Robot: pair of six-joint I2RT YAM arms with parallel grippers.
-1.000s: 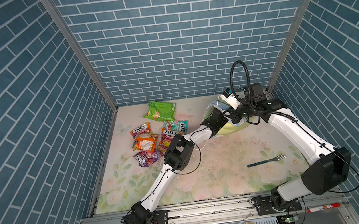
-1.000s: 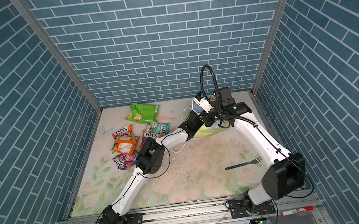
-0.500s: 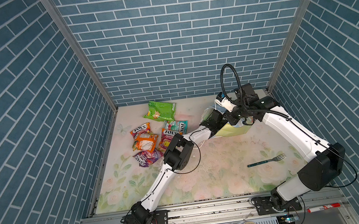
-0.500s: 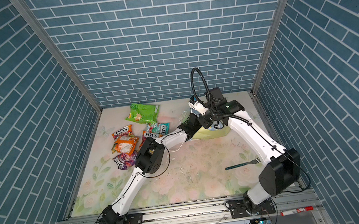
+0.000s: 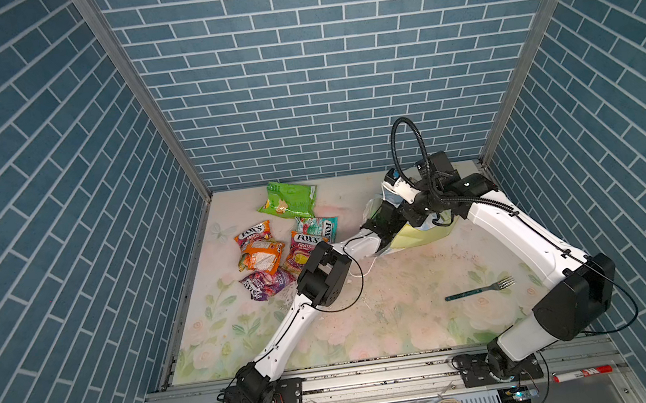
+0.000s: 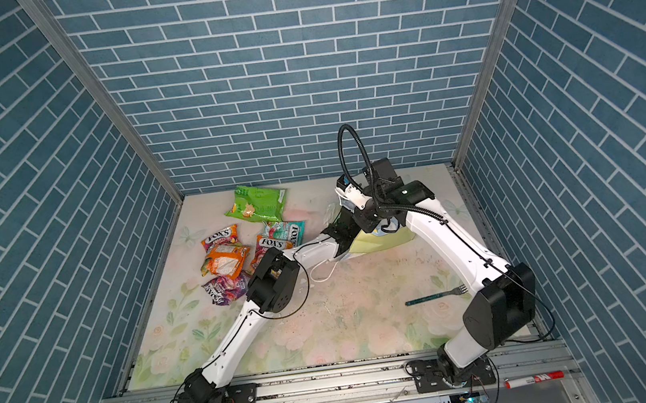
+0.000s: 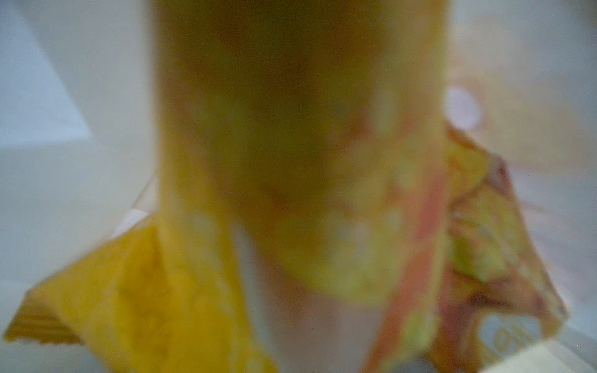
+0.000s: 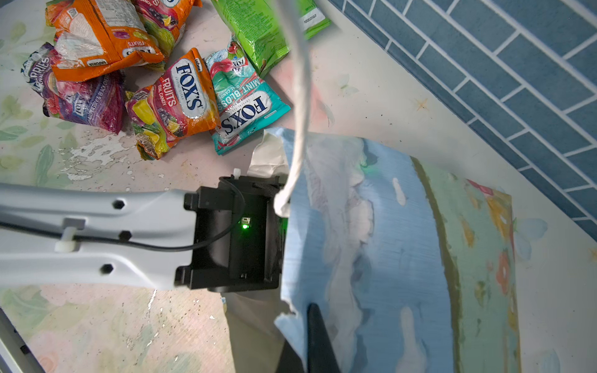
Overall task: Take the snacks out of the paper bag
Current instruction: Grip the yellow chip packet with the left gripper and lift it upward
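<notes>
- The bag (image 5: 418, 237) lies on its side at the back right of the worktop (image 5: 390, 320), with its mouth facing the packets on the left.
- The left arm (image 5: 360, 246) goes into that mouth. The left end effector is hidden inside the bag, so I cannot tell whether it is open or closed.
- The left wrist view is blurred and shows a yellow packet (image 7: 135, 290) against the bag's white inner wall.
- The right end effector (image 8: 312, 319) is closed, pinching the bag's upper rim near the white cord handle (image 8: 298, 97).
- Six snacks lie close together on the worktop at the back left: a green bag (image 5: 289, 200), an orange bag (image 5: 262, 257) and four FOX'S packets (image 5: 303, 251).
- A fork (image 5: 479, 290) lies alone at the front right, well apart from the bag.
</notes>
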